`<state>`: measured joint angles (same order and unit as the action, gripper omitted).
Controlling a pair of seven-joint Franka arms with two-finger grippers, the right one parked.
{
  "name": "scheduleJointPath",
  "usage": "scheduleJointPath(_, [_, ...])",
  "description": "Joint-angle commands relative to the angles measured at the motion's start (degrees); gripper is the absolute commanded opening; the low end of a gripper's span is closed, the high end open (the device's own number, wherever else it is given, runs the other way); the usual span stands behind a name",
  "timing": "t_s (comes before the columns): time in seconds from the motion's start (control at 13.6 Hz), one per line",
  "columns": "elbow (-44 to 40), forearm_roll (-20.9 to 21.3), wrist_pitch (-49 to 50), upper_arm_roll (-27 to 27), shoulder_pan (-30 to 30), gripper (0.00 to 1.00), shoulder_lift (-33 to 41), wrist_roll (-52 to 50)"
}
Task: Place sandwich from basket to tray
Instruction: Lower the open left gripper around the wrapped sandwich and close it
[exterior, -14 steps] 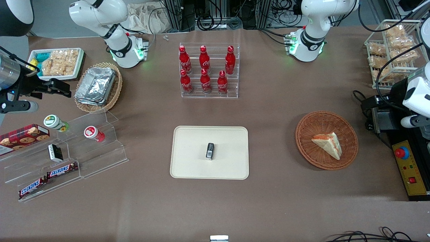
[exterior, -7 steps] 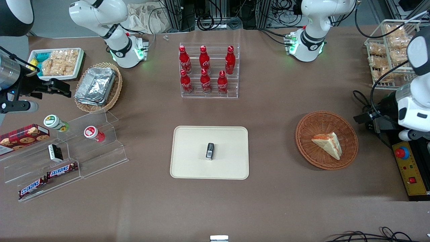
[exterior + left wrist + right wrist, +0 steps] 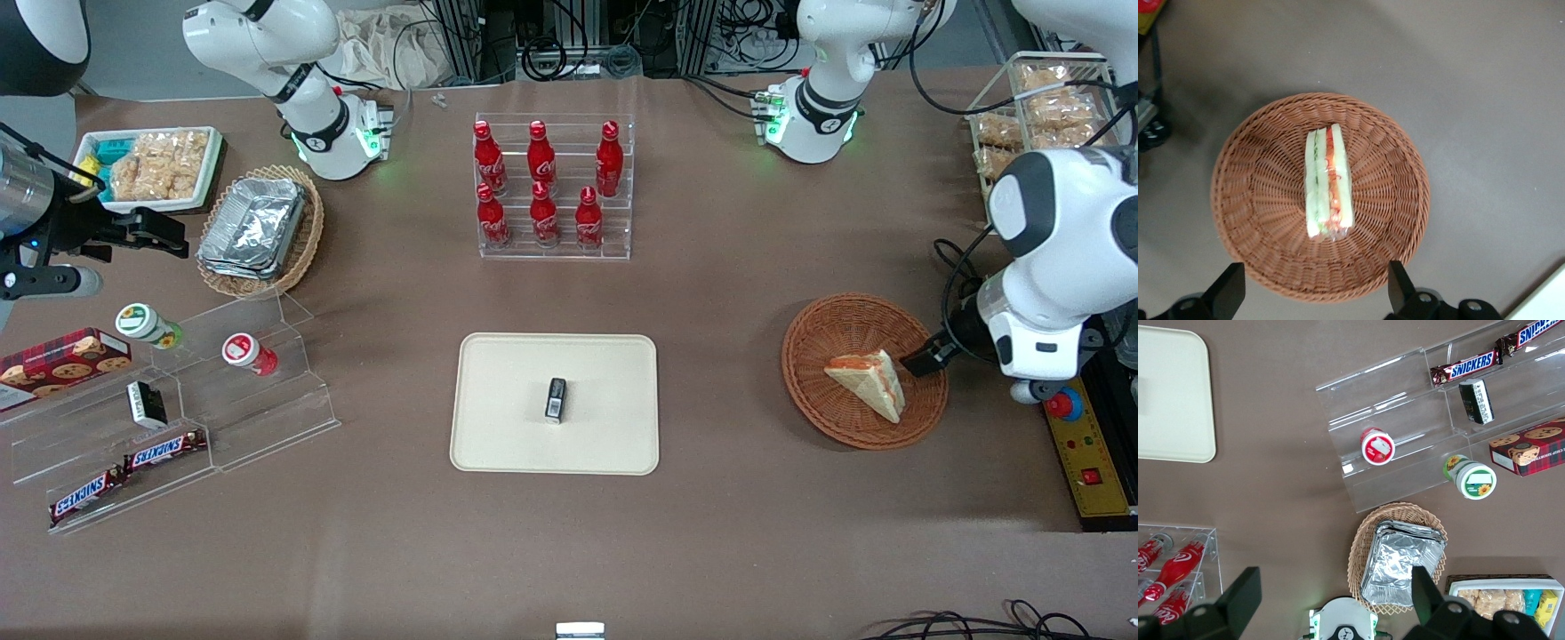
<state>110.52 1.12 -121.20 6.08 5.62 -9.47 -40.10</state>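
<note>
The gripper (image 3: 1315, 293) hangs above the basket (image 3: 805, 373) with its fingers (image 3: 1228, 290) spread wide, and nothing lies between them and the sandwich (image 3: 1328, 183) below. The sandwich lies alone in the basket, with bare wicker all round it. From the basket toward nine o'clock in the front view, the brown table (image 3: 720, 373) runs bare up to the tray (image 3: 498, 436). A small dark object (image 3: 556, 398) lies at the tray's middle; the tray surface around it is free. The bottle rack (image 3: 553, 191) stands at twelve o'clock from the tray, well apart. A control box (image 3: 1089, 449) sits at three o'clock, near the basket.
</note>
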Motion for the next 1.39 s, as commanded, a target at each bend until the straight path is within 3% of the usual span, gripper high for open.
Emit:
scheduleJointPath(0.0, [0.5,1.1,-4.5,0.2,0.2,0.98,-2.6,-2.2])
scheduleJointPath(0.51, [5.6,1.1,-16.8,0.2,0.2,0.98,-6.5,-4.4])
scheduleJointPath(1.32, [8.6,1.1,-19.3,0.2,0.2,0.98,-9.0,-8.8])
